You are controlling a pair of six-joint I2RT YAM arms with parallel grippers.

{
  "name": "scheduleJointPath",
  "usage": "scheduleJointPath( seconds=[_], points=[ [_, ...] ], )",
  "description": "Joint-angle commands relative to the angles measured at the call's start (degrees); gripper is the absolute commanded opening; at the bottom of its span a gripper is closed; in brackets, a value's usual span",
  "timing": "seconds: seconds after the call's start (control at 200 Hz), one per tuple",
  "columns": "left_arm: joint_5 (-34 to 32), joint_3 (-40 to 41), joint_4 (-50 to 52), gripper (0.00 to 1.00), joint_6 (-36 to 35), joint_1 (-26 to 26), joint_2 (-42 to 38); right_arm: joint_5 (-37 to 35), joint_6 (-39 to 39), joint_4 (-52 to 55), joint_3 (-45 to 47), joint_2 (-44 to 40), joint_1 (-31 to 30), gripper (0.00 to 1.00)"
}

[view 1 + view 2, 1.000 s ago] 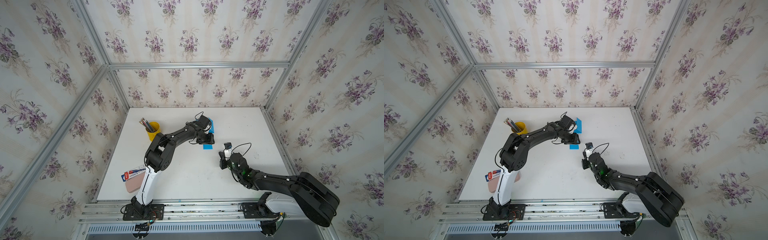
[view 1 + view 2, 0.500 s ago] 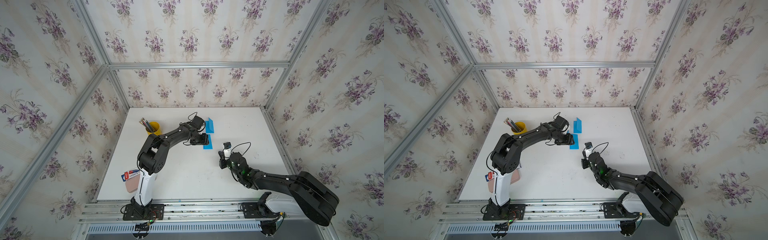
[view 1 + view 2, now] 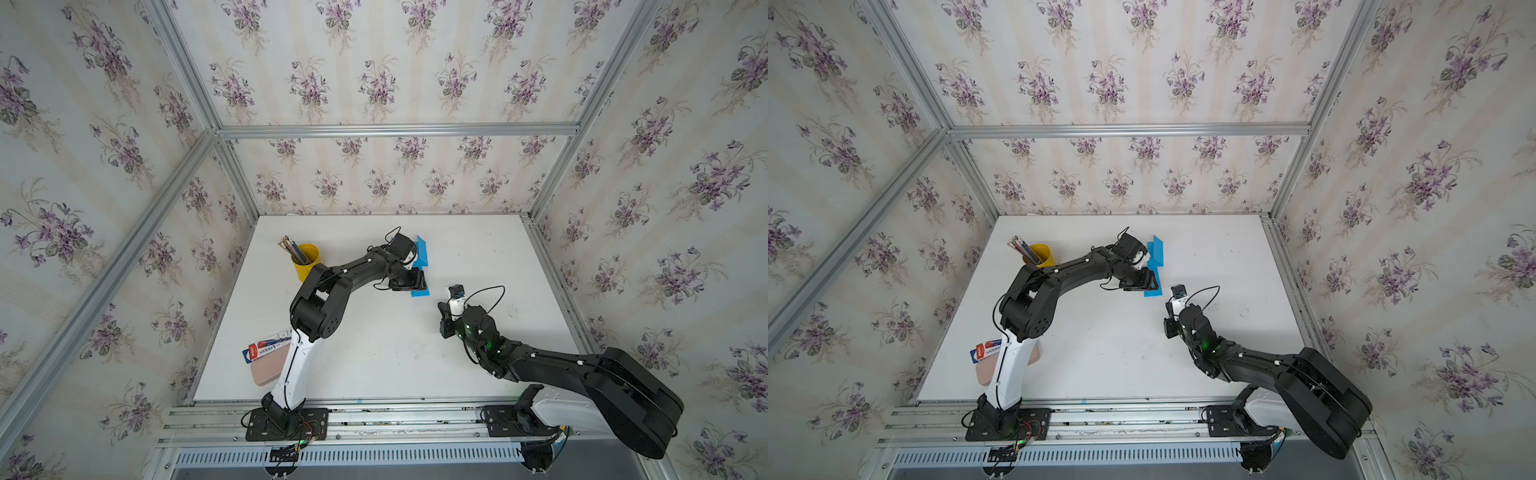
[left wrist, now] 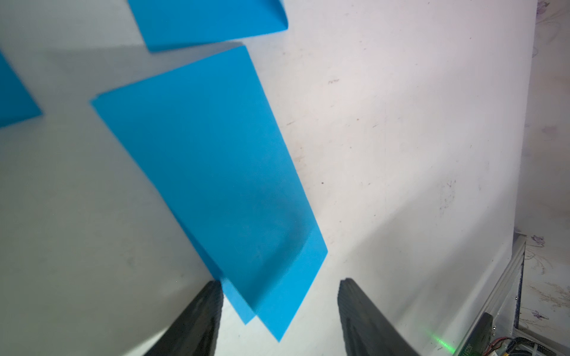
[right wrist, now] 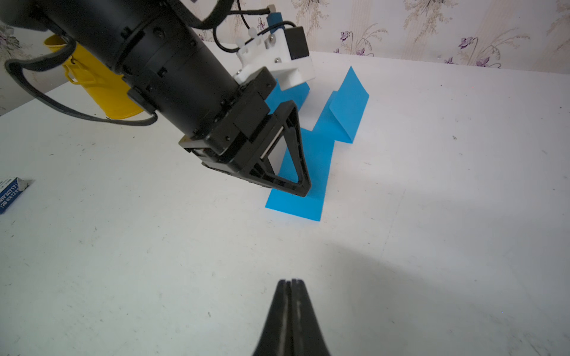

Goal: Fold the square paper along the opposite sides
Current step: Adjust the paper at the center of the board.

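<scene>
At the centre of both top views, the blue paper (image 3: pixel 420 291) lies flat on the white table (image 3: pixel 374 357), folded over on itself. In the left wrist view its two layers (image 4: pixel 216 172) do not quite match at the near corner.

The left gripper (image 4: pixel 279 308) stands over that near end with its jaws apart and nothing clamped. One finger (image 4: pixel 197 320) is at the paper's edge; whether it touches cannot be told.

A second blue sheet (image 5: pixel 347 104) stands tented just above the paper in the frame. A third blue piece (image 5: pixel 293 92) is partly hidden behind the left wrist.

A yellow cup (image 3: pixel 306 262), upper left of the paper, holds pencils (image 3: pixel 290 248). A printed pack (image 3: pixel 266 348) and a pink block (image 3: pixel 268 372) lie lower left, partly behind the left arm.

The left arm rises from the lower-left base, bends at the elbow and angles down onto the paper. The right arm stretches low from the lower right. The right gripper (image 5: pixel 290 286) is fully closed and empty above bare table, near the paper.
</scene>
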State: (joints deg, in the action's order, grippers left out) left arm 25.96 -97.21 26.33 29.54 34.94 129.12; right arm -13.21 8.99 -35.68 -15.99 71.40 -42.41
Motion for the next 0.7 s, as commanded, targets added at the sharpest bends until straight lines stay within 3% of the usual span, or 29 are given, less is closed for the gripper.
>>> scheduleJointPath(
  seconds=[0.0,0.34,0.589,0.694],
  points=[
    [-0.22,-0.34,2.1,0.65,-0.8,0.28,0.86,-0.76,-0.12,0.26,-0.1,-0.12,-0.02,0.0],
    [-0.74,0.93,2.6,0.63,-1.98,0.66,0.81,-1.11,-0.36,0.34,-0.18,-0.57,0.04,0.0],
    [-4.92,-1.23,4.94,0.65,-4.97,0.66,-4.45,-1.31,-1.54,0.18,-3.59,-0.41,-0.03,0.0],
    [-8.72,-5.07,6.63,0.67,-7.24,0.92,-8.05,-3.58,-3.62,-0.94,-7.0,0.53,-0.04,0.14]
  ],
)
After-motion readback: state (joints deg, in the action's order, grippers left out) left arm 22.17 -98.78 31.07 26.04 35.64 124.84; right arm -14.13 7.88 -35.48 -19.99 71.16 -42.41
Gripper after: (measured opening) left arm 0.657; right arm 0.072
